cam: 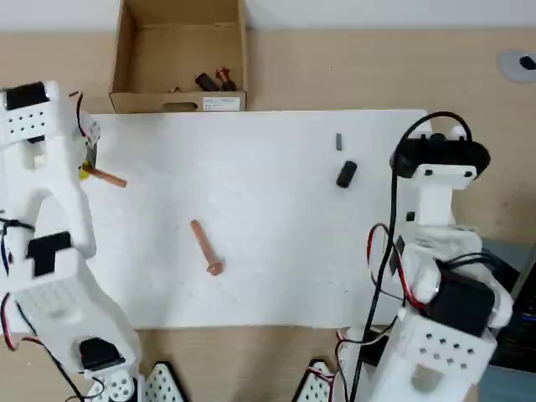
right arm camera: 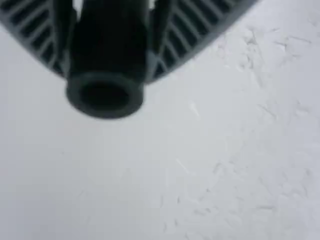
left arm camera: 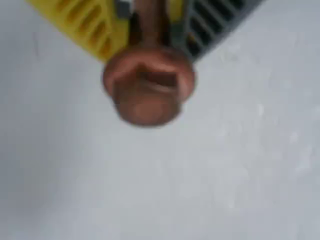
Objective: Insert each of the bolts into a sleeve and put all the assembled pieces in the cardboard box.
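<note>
Left wrist view shows the left gripper (left arm camera: 150,22) closed on the shank of a copper bolt (left arm camera: 149,87), light, stiff and probably slippery, above the white mat's (cam: 276,285) left edge; the right gripper (right arm camera: 107,32) pinches a rigid black sleeve (right arm camera: 106,80); farther off sits the cardboard box (cam: 151,102).

**Colours: copper, black, white, yellow**

Plain brown cardboard box (cam: 121,59). The pieces (cam: 211,80) inside it are dark and reddish, possibly black with copper. Beside the box is a white sheet (cam: 276,276), faintly flecked. Copper-brown held bolt (left arm camera: 149,90) and loose bolt (cam: 205,247). Black sleeve (right arm camera: 105,95). Ribbed fingers (left arm camera: 80,25) on left gripper (left arm camera: 150,20), one yellow, one grey. Ribbed grey right gripper (right arm camera: 107,30).
</note>
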You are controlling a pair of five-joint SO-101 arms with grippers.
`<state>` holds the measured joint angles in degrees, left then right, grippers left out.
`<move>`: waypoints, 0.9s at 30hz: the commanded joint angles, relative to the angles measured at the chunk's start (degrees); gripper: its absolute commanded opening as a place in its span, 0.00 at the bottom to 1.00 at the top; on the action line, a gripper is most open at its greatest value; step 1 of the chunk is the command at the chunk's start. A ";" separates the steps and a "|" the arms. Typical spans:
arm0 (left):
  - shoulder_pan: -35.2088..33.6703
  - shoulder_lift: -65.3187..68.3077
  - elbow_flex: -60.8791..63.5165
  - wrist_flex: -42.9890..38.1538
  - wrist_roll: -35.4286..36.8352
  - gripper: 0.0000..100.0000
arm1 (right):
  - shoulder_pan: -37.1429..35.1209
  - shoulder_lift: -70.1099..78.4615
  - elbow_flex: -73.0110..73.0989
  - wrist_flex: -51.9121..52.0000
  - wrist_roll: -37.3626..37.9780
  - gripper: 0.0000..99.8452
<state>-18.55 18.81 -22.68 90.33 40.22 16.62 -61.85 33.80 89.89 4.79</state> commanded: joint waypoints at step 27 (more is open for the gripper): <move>23.82 -66.24 51.43 -25.93 -13.01 0.00 | -4.97 -30.90 23.43 -17.32 -0.70 0.01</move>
<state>4.75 -41.05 24.26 70.02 27.56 14.77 -90.59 54.29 76.09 4.70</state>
